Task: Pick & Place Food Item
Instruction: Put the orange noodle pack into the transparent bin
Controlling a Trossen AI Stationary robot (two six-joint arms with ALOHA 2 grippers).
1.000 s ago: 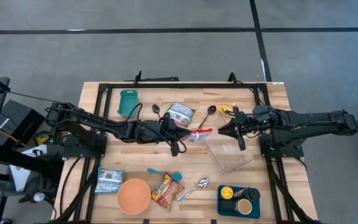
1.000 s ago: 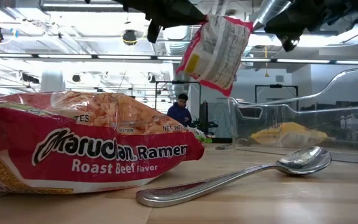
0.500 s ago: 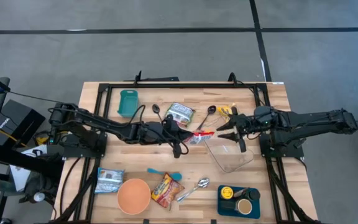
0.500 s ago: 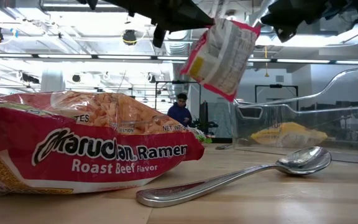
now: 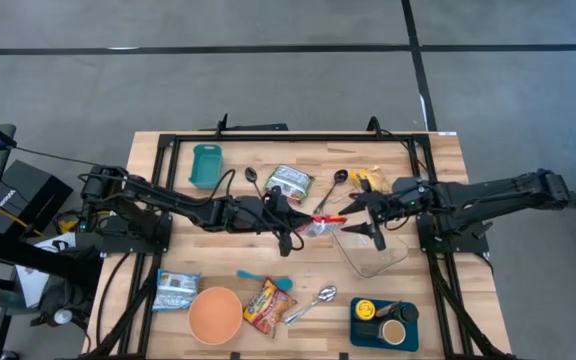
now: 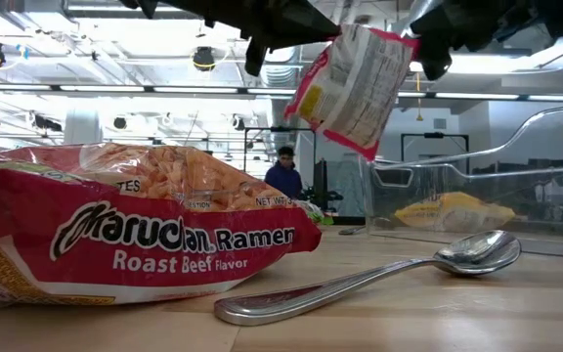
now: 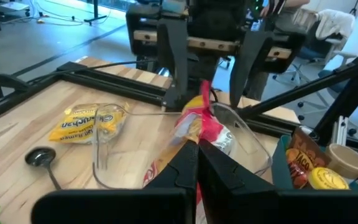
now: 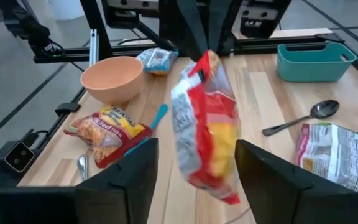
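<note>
held item: a red-and-white crinkled plastic snack packet (image 5: pixel 325 217) hangs in the air near the middle of the bench, pinched at one edge, well above the wood in the low view (image 6: pixel 352 86).
left gripper: the left gripper (image 5: pixel 303 217) reaches in from the left side; its fingers (image 7: pixel 185 163) are pressed together on the packet's edge.
right gripper: the right gripper (image 5: pixel 364 216) faces the packet from the right side, fingers (image 8: pixel 263 180) spread wide with the packet between them, not touching it.
container: a clear plastic tub (image 5: pixel 370 246) sits just beside the packet toward the right edge, its rim under the right gripper.
far edge: a teal rectangular plastic bin (image 5: pixel 205 165), a green-and-white foil food pouch (image 5: pixel 290 181), two dark metal spoons (image 5: pixel 334 184) and a yellow snack bag (image 5: pixel 366 180) line the far side.
near edge: a blue-and-silver snack pouch (image 5: pixel 177 289), an orange plastic bowl (image 5: pixel 215 314), a red maruchan ramen pack (image 5: pixel 268 306), a blue plastic spatula (image 5: pixel 264 278) and a silver metal spoon (image 5: pixel 313 303) crowd the near side.
near right corner: a dark blue tray (image 5: pixel 384 324) holds a yellow can and a cup.
open room: bare wood (image 5: pixel 218 250) lies between the left arm and the near-side items.
</note>
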